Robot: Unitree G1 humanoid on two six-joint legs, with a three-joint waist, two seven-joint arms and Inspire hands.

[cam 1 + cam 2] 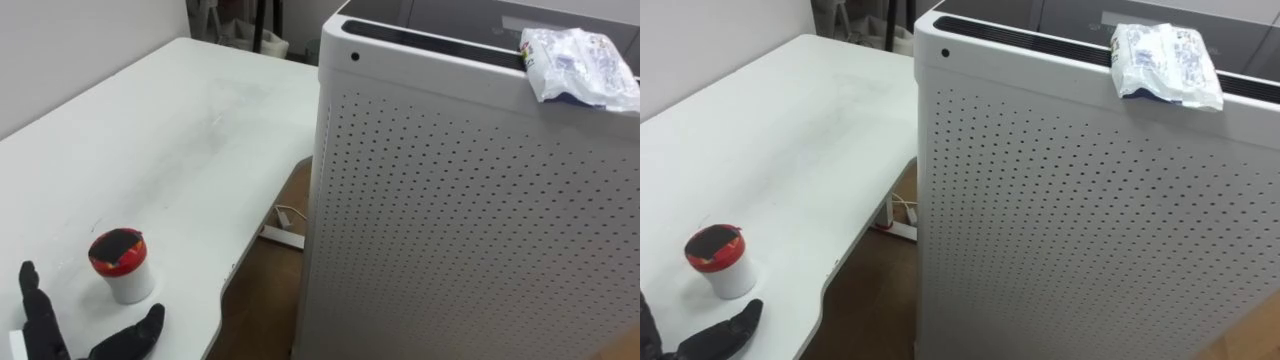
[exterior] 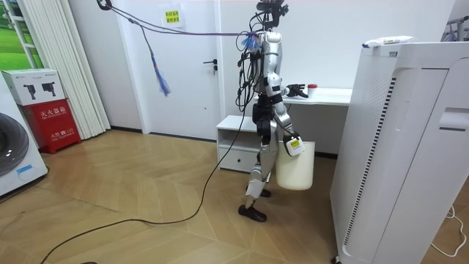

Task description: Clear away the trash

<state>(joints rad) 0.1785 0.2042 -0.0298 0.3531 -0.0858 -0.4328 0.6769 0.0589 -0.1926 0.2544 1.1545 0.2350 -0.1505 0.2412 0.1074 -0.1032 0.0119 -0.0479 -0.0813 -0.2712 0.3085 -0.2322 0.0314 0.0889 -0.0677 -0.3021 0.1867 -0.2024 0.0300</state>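
Red-lidded cup (image 1: 121, 264) stands on desk (image 1: 180, 140), not yet picked. L hand (image 1: 42, 322) just beside it, fingers spread, holding nothing. Crumpled wrapper (image 1: 578, 66) lies atop tall perforated white unit (image 1: 450, 220), also untouched. R hand (image 2: 291, 144) low down, holding cream bin (image 2: 296, 167). Task barely begun, I'd judge.
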